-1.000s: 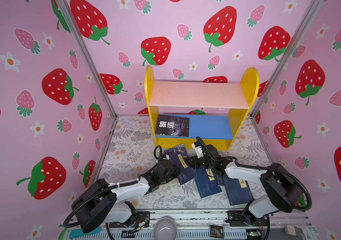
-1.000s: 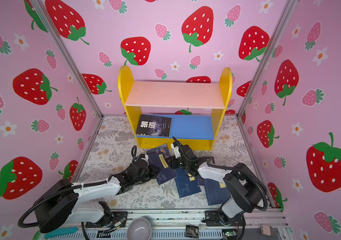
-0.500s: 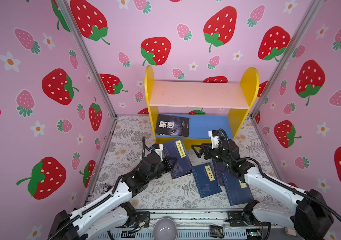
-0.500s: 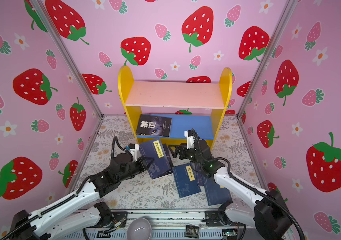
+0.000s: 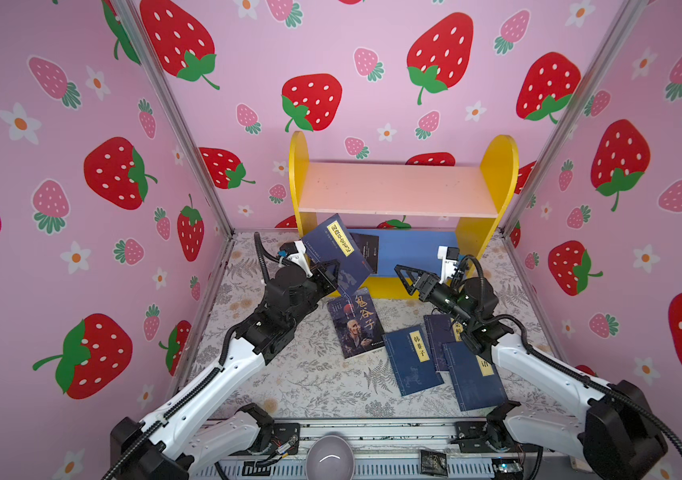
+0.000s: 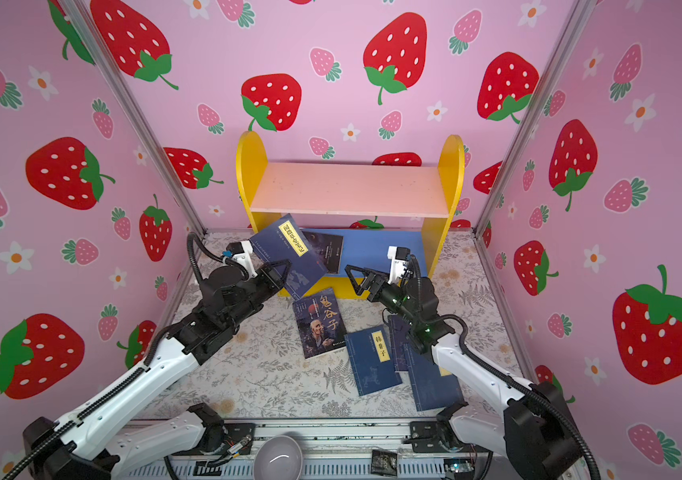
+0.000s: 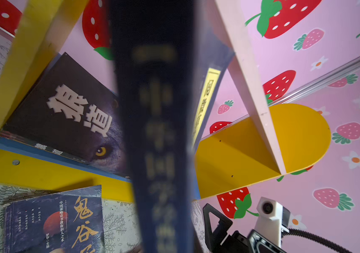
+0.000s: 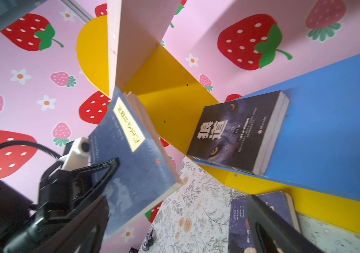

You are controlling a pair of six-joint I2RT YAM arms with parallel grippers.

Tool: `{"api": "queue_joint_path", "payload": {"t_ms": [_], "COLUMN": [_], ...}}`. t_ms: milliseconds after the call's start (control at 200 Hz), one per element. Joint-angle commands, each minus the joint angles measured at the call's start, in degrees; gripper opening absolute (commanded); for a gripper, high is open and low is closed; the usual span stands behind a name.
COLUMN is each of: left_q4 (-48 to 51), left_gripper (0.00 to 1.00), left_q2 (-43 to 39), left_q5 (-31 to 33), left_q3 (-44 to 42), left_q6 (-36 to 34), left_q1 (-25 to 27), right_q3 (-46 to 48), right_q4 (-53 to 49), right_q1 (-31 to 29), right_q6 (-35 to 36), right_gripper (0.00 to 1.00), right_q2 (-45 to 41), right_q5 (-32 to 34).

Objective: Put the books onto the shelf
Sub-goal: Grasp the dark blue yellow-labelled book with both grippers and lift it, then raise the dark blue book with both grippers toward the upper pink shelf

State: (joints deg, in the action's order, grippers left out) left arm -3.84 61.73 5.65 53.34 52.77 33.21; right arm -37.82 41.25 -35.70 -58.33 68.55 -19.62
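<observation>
Nearest, three navy books [image 5: 412, 359] lie overlapped on the counter [image 5: 289, 374] beside the portrait book [image 5: 356, 322]; one label reads 韩非子, the portrait cover 鬼谷子. My left end effector [image 5: 333, 270] is clamped on a fourth navy book [image 5: 341, 253], tilting it toward the shelf [image 5: 393, 193], I judge to slide it in, while my right end effector [image 5: 403, 280] hangs beside, jaws apart and empty. Farthest, the black book [image 8: 238, 133], 狼道, lies flat on the blue board [image 5: 410, 249].

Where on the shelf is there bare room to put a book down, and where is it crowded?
The pink upper board is bare between the yellow side panels. On the blue lower board, the stretch from the black book to the right panel is bare. Crowded: its left end, where the left tool holds a navy book.
</observation>
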Motion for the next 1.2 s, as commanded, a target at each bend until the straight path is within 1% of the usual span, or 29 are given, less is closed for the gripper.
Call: {"api": "queue_joint_path", "payload": {"t_ms": [0, 150, 265, 380, 465, 700, 820, 1020, 1135, 1190], "left_q4": [-11.7, -17.4, -20.9, -23.2, -23.7, -25.9, -27.4, -29.3, -30.5, -30.8], "left_gripper": [0.00, 0.00, 0.00, 0.00, 0.00, 0.00, 0.00, 0.00, 0.00, 0.00], "left_q2": [1.3, 3.7, 5.9, 8.4, 9.9, 11.7, 12.7, 14.0, 14.3, 14.2], "left_q5": [4.1, 6.6, 7.4, 6.6, 5.8, 5.6, 4.8, 3.7, 2.9, 2.8], "left_q3": [1.2, -0.2, -0.2, 0.6, 1.0, 0.6, 1.2, 1.9, 1.6, 1.3], "left_q6": [1.8, 4.4, 5.8, 7.2, 7.8, 8.9, 9.5, 10.4, 11.5, 11.8], "left_q1": [-0.3, -0.2, -0.2, 0.0, 0.2, 0.9, 1.2, 2.1, 2.6, 2.9], "right_q3": [1.3, 0.7, -0.2, -1.9, -2.7, -5.2, -7.2, -8.1, -8.8, -9.0], "right_q4": [12.1, 16.7, 21.3, 24.8, 27.7, 28.5, 28.0, 28.4, 28.7, 29.2], "right_q1": [0.0, -0.3, -1.9, -3.4, -3.8, -4.0, -4.1, -4.3, -4.3, -4.3], "right_q6": [-8.0, -13.0, -16.4, -18.9, -20.0, -20.1, -21.6, -23.2, -23.8, -24.0], "right_gripper": [0.99, 0.95, 0.92, 0.90, 0.89, 0.91, 0.87, 0.83, 0.79, 0.75], "right_q2": [2.6, 7.2, 11.1, 14.9, 16.0, 17.3, 19.3, 21.5, 22.4, 22.9], "right_q5": [-4.8, -8.3, -9.8, -10.9, -11.0, -10.7, -12.1, -12.3, -13.0, -12.8]}}
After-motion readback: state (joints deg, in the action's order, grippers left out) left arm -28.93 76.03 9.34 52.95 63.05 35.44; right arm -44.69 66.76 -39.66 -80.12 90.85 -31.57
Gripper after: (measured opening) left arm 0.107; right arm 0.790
